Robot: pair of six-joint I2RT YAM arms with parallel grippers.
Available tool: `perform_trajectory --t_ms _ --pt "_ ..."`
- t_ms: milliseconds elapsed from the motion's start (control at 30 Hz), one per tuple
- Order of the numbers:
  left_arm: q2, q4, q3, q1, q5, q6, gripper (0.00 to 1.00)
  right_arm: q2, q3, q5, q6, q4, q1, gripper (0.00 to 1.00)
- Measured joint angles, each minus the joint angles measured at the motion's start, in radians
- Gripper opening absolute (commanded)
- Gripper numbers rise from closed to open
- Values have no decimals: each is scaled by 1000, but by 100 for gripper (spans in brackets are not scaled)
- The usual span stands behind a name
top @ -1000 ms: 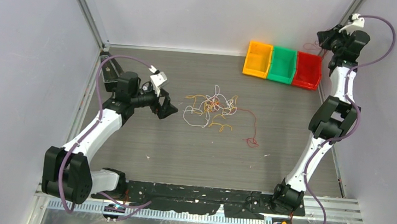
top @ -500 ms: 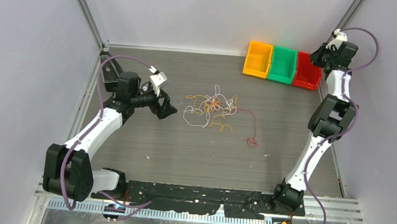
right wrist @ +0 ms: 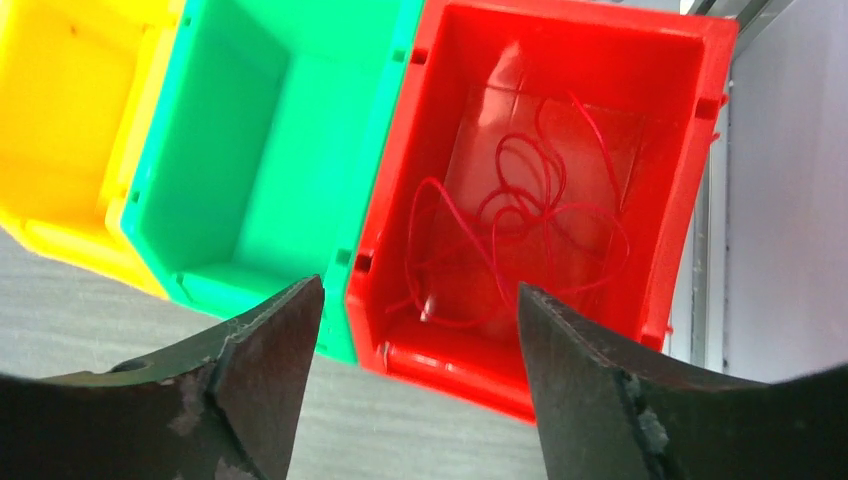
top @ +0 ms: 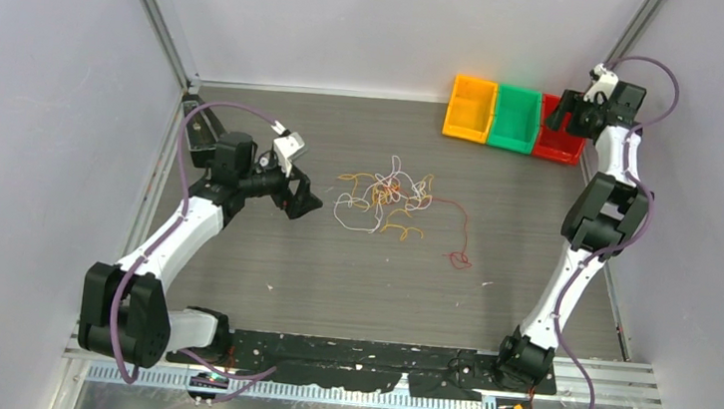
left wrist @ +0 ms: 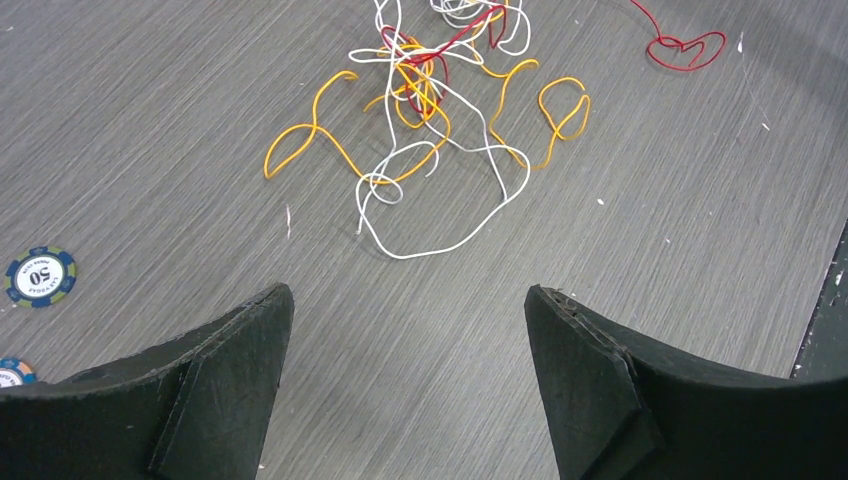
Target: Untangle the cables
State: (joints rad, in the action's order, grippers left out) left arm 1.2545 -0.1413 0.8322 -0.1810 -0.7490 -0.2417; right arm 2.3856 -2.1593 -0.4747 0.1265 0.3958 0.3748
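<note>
A: Top view first: where to look for the cables (top: 383, 202)?
B: Mid-surface (top: 330, 282), knotted loosely in white, yellow-orange and red, with a red tail (top: 457, 260) straying toward the near right. Just left of the knot, not touching: the left gripper (top: 304, 200), jaws spread, empty. Far right, above the red bin (top: 552, 149): the right gripper (top: 570, 106).
A: And through the left wrist?
B: Same knot, straight ahead of the spread fingers (left wrist: 230, 370), well short of contact. Nearest: a big white loop (left wrist: 450, 225), with yellow-orange curls (left wrist: 310, 140) beside it. At the left edge, a poker chip (left wrist: 40, 276) marked "50", its smaller lettering too fine to read. Below that, part of a second chip (left wrist: 8, 372).
A: Right wrist?
B: Looking down into the red bin, jaws apart with nothing between. Inside the bin, a red strand (right wrist: 520, 220) coiled alone. Alongside, the green bin (right wrist: 250, 140) and yellow bin (right wrist: 60, 90). No writing on any.
A: So which step?
B: Probably sorting by colour: one red strand binned, the bulk not yet separated. Next, likely: reach for the knot, pinch a single outer strand such as the white loop, and draw it out slowly. Perhaps pin the knot with the other gripper to avoid dragging the lot.
</note>
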Motion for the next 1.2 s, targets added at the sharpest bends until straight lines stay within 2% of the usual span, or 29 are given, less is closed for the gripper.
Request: perform_trajectory --t_ms 67,133,333,433,500,600,733,833,933,1200 --pt "-2 -1 0 0 2 2 88 -35 34 -2 13 24 0 88" --pt "-5 -4 0 0 5 3 88 -79 64 -4 30 62 0 89" --pt "-36 -64 14 0 15 -5 93 -227 84 -32 165 249 -1 87" --pt "-27 -150 66 0 12 -31 99 -358 180 -49 274 377 -9 86" --pt "-10 -198 109 -1 3 -43 100 -447 261 -52 335 446 -28 86" --pt "26 -239 154 -18 2 -49 99 -560 401 -40 397 498 -99 86" --pt "131 -272 251 -92 50 -29 95 -653 602 -20 427 517 -266 83" --pt "238 -278 350 -152 88 1 94 -655 711 5 423 502 -376 82" --pt "342 -262 431 -193 125 59 92 -635 764 47 410 480 -426 80" --pt "526 -175 463 -227 167 280 88 -468 745 183 386 355 -497 73"
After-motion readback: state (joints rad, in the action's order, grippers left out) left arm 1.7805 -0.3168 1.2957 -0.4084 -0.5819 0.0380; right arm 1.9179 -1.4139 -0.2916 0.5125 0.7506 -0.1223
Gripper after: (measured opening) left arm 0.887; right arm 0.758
